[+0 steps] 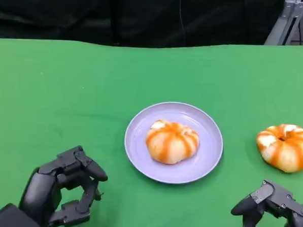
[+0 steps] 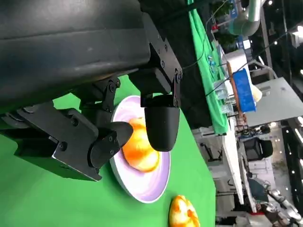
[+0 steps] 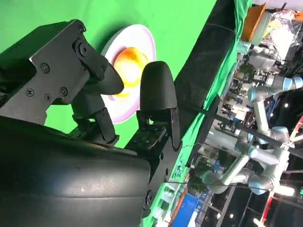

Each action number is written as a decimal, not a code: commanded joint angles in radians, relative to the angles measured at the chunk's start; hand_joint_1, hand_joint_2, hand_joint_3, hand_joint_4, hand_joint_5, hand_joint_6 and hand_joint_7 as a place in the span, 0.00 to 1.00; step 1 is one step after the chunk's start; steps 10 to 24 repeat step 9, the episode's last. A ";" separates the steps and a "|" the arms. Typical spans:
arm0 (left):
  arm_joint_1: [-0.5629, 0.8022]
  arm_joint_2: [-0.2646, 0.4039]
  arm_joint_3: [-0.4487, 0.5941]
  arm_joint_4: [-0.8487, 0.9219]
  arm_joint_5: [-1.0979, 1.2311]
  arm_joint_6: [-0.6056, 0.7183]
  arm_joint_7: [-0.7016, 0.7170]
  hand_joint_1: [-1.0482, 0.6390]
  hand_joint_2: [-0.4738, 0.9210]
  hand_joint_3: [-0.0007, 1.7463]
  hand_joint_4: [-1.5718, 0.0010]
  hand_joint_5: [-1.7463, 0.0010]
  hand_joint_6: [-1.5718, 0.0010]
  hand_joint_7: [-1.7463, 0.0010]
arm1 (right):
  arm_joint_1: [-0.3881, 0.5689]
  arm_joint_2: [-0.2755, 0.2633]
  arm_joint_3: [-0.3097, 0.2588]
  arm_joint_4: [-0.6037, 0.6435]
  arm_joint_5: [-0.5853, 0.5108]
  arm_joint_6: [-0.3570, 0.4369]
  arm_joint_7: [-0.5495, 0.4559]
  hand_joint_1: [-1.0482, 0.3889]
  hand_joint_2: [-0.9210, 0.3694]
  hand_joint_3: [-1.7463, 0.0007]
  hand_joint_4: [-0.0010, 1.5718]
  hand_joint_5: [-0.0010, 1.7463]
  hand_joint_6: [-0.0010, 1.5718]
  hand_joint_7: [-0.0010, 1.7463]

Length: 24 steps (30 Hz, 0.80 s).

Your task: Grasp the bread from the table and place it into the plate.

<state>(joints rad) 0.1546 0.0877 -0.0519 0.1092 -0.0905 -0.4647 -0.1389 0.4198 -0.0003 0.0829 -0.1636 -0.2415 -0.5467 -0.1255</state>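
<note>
Over the near left of the green cloth [image 1: 66, 99] the left hand [image 1: 61, 192] hovers with its fingers curled loosely and apart, nothing in them; it looks idle, and for this step it is best kept where it is, clear of the plate's near left rim. In the middle stands the lilac plate [image 1: 210, 147] with one bun [image 1: 172, 141] already on it, sitting about at the centre, so the free part of the plate is a narrow ring all round the bun. To the right, well apart from the plate, a second bun [image 1: 285, 146] lies on the cloth, and I take this to be the bread in hand. Near it, at the near right, the right hand [image 1: 273, 209] hangs just short of that bun, fingers apart and empty. To do the grasp well, I would bring the right hand over the bun from above and slightly from the near side, close the fingers round its flanks rather than press its soft crown, and lift straight before travelling left. The set-down should aim at the right part of the plate, so the bun does not knock the other or roll off the low rim.
</note>
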 commanded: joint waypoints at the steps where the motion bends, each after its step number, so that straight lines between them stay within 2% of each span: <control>1: 0.020 -0.002 0.012 -0.017 -0.023 0.005 -0.027 0.64 0.76 0.59 0.55 0.06 0.53 0.23 | 0.010 -0.015 -0.014 -0.001 0.011 -0.010 0.001 0.78 0.42 0.26 0.52 0.95 0.50 0.75; 9: 0.040 -0.008 0.014 -0.041 -0.031 0.014 -0.050 0.65 0.75 0.63 0.54 0.06 0.53 0.22 | 0.014 -0.014 -0.011 0.000 0.011 -0.012 0.000 0.78 0.42 0.26 0.51 0.95 0.50 0.75; 24: 0.040 -0.008 0.014 -0.041 -0.031 0.014 -0.050 0.65 0.75 0.63 0.54 0.06 0.53 0.22 | 0.014 -0.014 -0.011 0.000 0.011 -0.012 0.000 0.78 0.42 0.26 0.51 0.95 0.50 0.75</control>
